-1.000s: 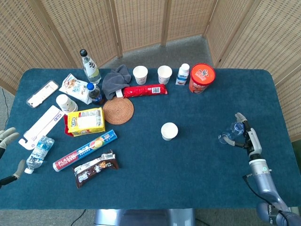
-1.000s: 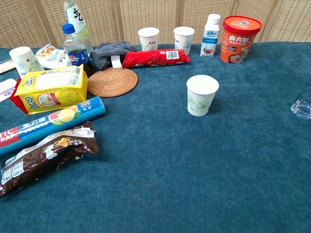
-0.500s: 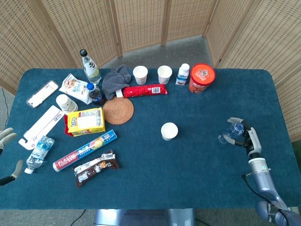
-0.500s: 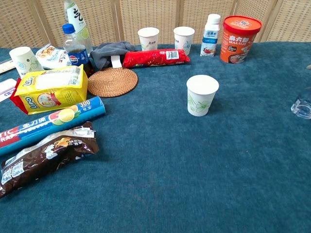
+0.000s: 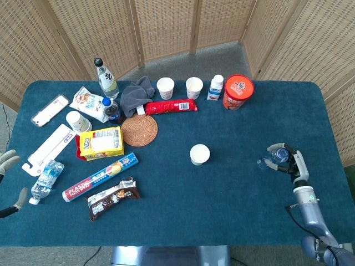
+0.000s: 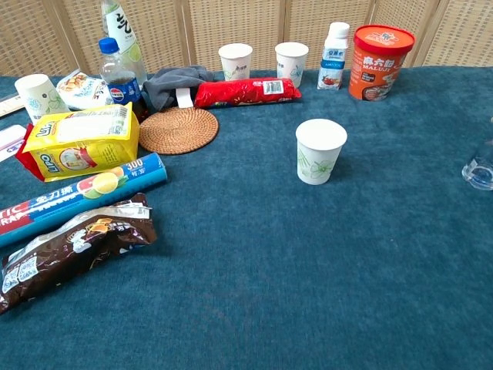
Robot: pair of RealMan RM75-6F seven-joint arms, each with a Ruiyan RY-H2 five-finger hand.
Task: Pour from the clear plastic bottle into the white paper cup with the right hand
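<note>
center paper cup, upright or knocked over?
Upright. The paper cup stands on its base with its open rim facing up; the head view shows the round mouth from above. Contents cannot be told.

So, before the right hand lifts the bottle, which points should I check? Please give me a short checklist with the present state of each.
1. Right hand closed around the clear plastic bottle: cannot tell; the fingers curl over it, but a firm hold is not visible.
2. Bottle cap off: cannot tell, too small and blurred.
3. White paper cup upright, mouth open: ok.
4. Table between bottle and cup free of objects: ok.
5. Left hand far from the cup: ok, it is at the table's left edge.
6. Bottle visible in the chest view: not ok, only a sliver shows at the right edge.
</note>
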